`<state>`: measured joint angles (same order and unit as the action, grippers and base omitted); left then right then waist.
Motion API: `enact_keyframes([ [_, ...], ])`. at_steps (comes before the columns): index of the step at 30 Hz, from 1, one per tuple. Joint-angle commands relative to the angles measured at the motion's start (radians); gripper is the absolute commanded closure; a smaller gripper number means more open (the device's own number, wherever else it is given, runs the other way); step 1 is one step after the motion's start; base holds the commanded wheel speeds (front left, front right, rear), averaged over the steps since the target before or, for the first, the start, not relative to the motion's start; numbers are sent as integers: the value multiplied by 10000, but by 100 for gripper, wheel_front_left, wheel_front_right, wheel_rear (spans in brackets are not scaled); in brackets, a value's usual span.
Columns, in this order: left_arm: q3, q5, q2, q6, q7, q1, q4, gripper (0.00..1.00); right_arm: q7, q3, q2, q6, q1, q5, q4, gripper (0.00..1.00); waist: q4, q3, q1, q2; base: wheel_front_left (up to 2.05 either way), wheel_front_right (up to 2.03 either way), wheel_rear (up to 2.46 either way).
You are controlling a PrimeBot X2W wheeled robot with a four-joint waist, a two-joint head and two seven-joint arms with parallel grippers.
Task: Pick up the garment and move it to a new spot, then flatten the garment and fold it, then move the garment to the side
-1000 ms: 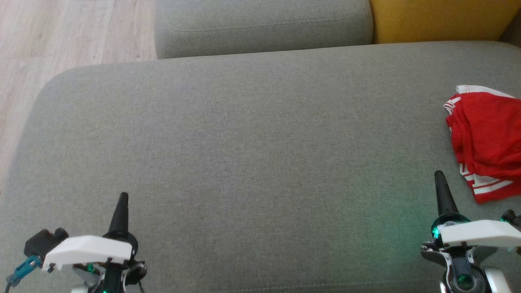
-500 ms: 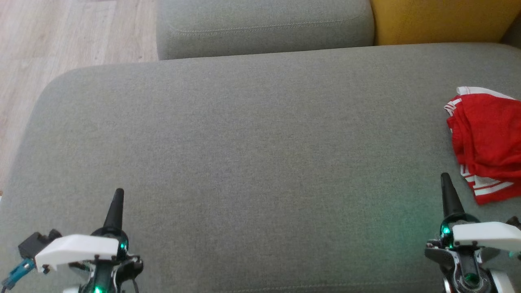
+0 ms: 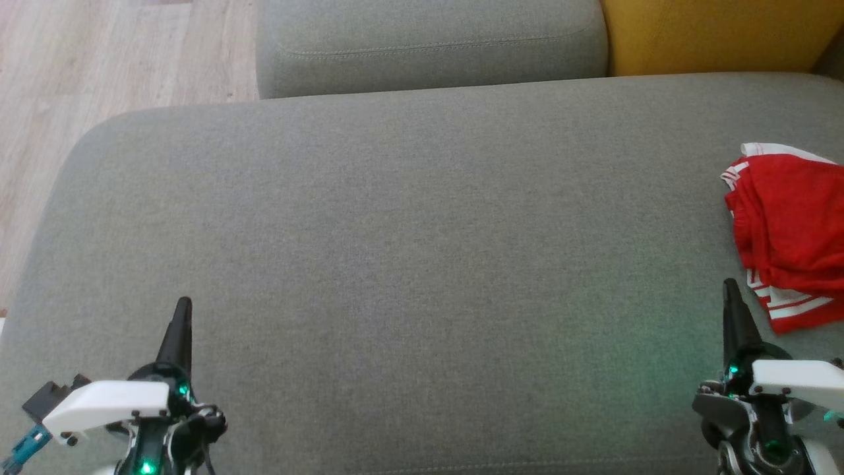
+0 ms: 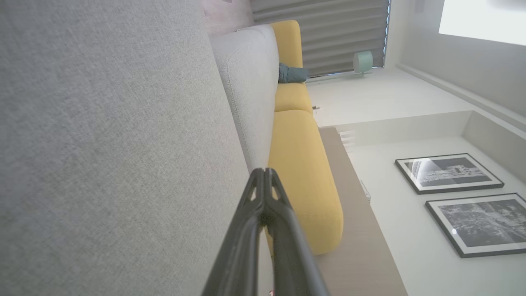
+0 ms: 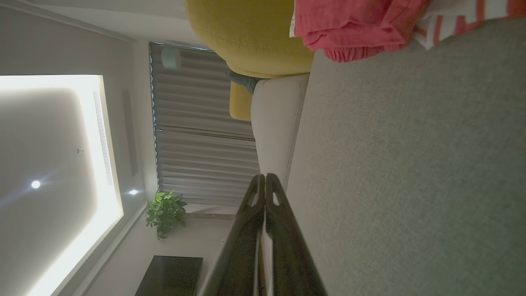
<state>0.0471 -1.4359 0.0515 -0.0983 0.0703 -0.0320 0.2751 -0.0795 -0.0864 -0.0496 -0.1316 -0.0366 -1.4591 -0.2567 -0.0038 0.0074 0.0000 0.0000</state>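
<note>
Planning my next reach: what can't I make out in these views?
- The garment: cut off by the head view's right edge and the right wrist view's top edge; full extent unknown.
- Its type: bunched folds hide it.
- The left gripper and right gripper: both shut; height above the sofa unclear from overhead.

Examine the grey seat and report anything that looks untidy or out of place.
The red garment with white stripes lies rumpled in uneven layers at the right side of the seat cushion, near the right gripper but not touching it. It looks odd because it is neither flat nor neatly folded. Nothing else stands out.
</note>
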Motion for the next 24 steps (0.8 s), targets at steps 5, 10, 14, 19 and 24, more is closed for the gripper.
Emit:
enact_keyframes([
  [5, 500, -859, 20, -191, 220, -683, -298, 100, -82, 69, -199, 9, -625, -864, 230, 100, 17, -20, 0, 0, 0, 0, 0],
  [10, 595, -1331, 2, -264, 338, -726, -297, 100, -107, 23, -197, 9, -661, -1327, 177, 100, 29, -33, 0, 0, 0, 0, 0],
  [14, 674, -1721, -12, -324, 435, -762, -296, 100, -131, -17, -193, 9, -690, -1708, 133, 100, 38, -43, 0, 0, 0, 0, 0],
  [19, 674, -1722, -13, -324, 435, -762, -296, 100, -144, -33, -182, 9, -691, -1695, 132, 100, 38, -43, 0, 0, 0, 0, 0],
  [24, 673, -1722, -13, -324, 434, -762, -296, 100, -156, -49, -171, 9, -693, -1682, 131, 100, 38, -43, 0, 0, 0, 0, 0],
])
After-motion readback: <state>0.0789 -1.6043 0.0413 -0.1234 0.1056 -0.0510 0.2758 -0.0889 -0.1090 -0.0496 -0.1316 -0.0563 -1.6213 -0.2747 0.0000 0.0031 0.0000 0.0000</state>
